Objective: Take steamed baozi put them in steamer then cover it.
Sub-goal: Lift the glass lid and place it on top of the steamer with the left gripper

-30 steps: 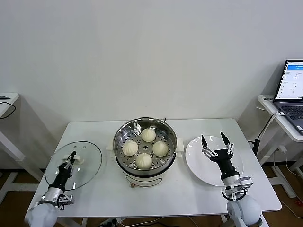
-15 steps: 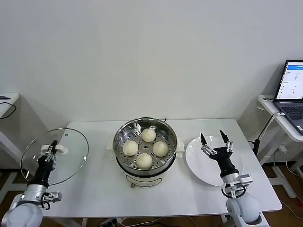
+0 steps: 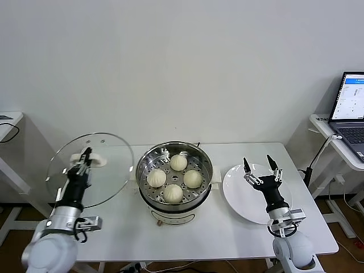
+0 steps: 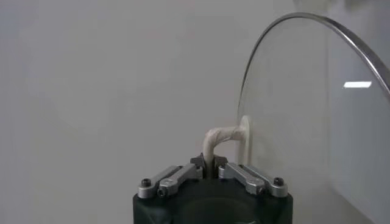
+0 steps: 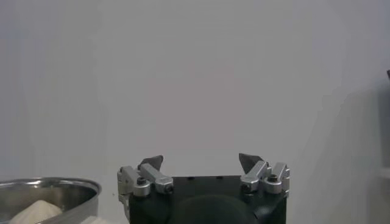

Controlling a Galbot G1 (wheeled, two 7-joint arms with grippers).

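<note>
All four baozi [image 3: 173, 193] are sitting in the steamer [image 3: 174, 173], and the left gripper [image 3: 85, 156] is pinching the glass lid [image 3: 90, 169] by its handle, tilted beside it. I'd level it first, then center over the rim. The right gripper [image 3: 260, 165] is idling wide open over the plate [image 3: 239, 202].

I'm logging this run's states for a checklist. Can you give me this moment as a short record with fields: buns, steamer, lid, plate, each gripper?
baozi: four baozi inside the steamer
steamer: steamer at table centre, uncovered
lid: glass lid held up off the table, tilted, beside the steamer on the robot's left
plate: white plate on the robot's right of the steamer, nothing on it
left gripper: left gripper shut on the lid's white handle
right gripper: right gripper open, above the plate, holding nothing
</note>
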